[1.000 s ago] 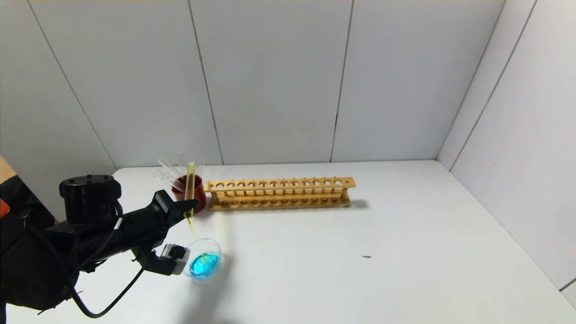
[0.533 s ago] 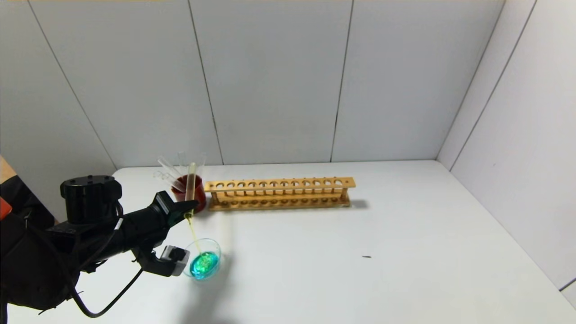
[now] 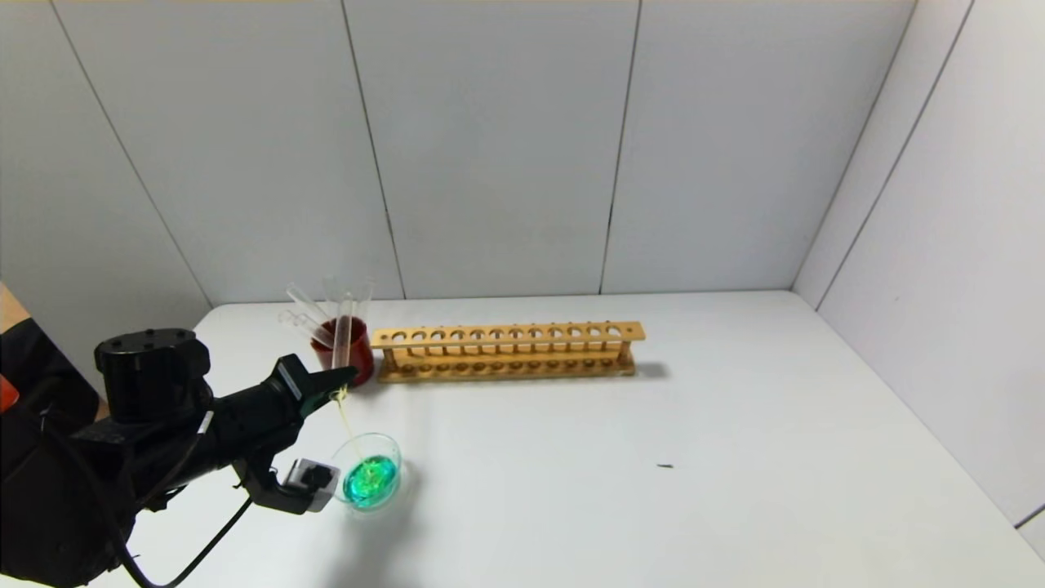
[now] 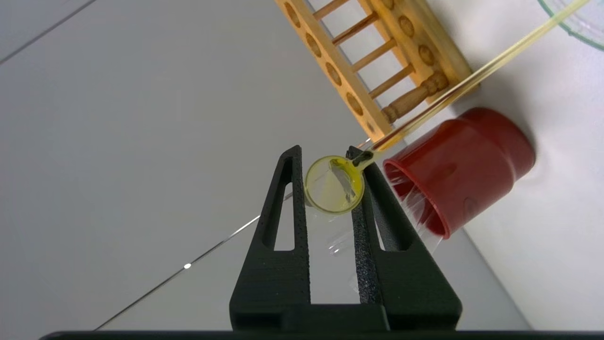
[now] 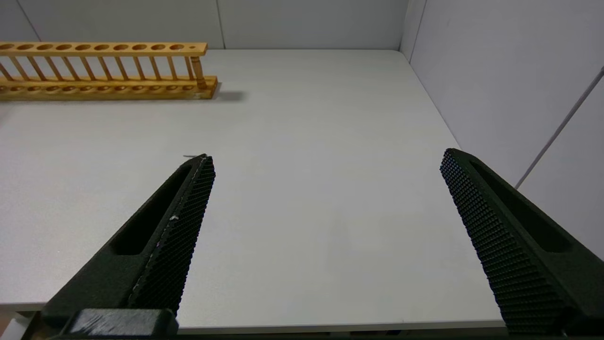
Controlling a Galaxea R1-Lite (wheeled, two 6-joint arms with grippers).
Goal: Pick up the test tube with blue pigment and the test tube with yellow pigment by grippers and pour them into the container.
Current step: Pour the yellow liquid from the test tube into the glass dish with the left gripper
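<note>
My left gripper [image 3: 339, 377] is shut on the test tube with yellow pigment [image 3: 343, 336], which stands mouth-down above the container [image 3: 392, 451]. The left wrist view looks into the tube's yellow-rimmed mouth [image 4: 334, 186], pinched between the fingertips of the gripper [image 4: 324, 151]. A thin yellow stream [image 3: 349, 425] falls from it into the container, whose liquid is now green. The tube looks almost drained. No test tube with blue pigment is in view. My right gripper [image 5: 325, 158] hangs open and empty over the table's front right part.
A dark red cup [image 3: 356, 353] holding several clear tubes stands just behind the left gripper, close to the held tube. An empty wooden rack [image 3: 506, 351] runs to the right of it. A small dark speck [image 3: 665, 466] lies mid-table.
The yellow liquid has drained out of the held tube, and the container's liquid has turned from blue to green. My left arm has barely moved.
</note>
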